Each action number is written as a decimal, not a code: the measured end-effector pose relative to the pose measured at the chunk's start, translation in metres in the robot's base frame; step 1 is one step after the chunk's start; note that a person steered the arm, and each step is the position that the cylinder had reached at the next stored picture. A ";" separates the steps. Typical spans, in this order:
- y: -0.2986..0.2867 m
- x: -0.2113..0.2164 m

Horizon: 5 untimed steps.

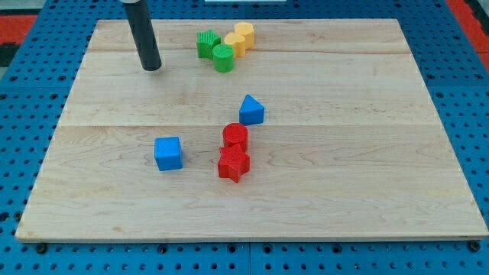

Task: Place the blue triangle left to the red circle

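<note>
Resting at the surface (367, 198)'s 11 o'clock, my tip (152, 67); blue triangle (250, 111) just at 1 o'clock of red circle (235, 136). No pincer shows.

This looks like a robotics lab bench: a pale wooden board (321, 191) lies on a blue pegboard surface (458, 84) with regular rows of holes, small coloured blocks (226, 47) sit on it, and a dark rod (143, 38) reaches down at upper left.
</note>
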<state>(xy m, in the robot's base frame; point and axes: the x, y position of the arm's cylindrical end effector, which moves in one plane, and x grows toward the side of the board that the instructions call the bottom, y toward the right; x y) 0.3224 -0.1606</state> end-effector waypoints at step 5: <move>0.156 0.058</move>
<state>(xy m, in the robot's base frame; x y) 0.3802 -0.0051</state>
